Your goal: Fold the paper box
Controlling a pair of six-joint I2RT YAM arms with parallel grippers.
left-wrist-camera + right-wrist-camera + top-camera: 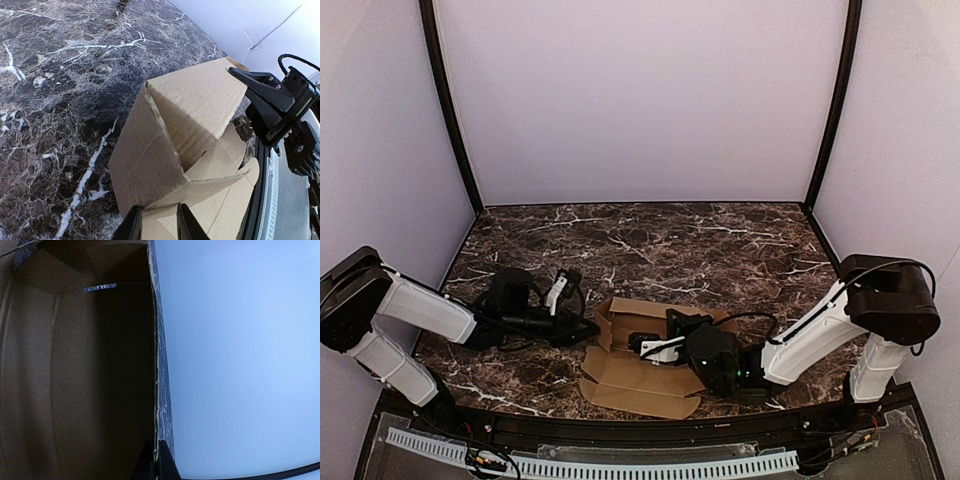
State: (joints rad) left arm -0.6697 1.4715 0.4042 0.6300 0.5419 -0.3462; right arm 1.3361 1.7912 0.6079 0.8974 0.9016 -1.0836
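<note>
Since the paper box (185, 115) is light, floppy cardboard, grip near creases; right fingers (167, 470) pinch its wall, left fingers (131, 227) slightly spread.

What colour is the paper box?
The paper box is plain brown, clearest in the left wrist view.

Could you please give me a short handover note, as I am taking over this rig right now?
Left hand: fingers slightly parted at the left end of the plain brown cardboard paper box.
Right hand: shut on one raised wall's edge.
Box: on the dark marbled table, between both arms.
Done: some walls stand up.
To do: other flaps lie flat; box not closed.
</note>
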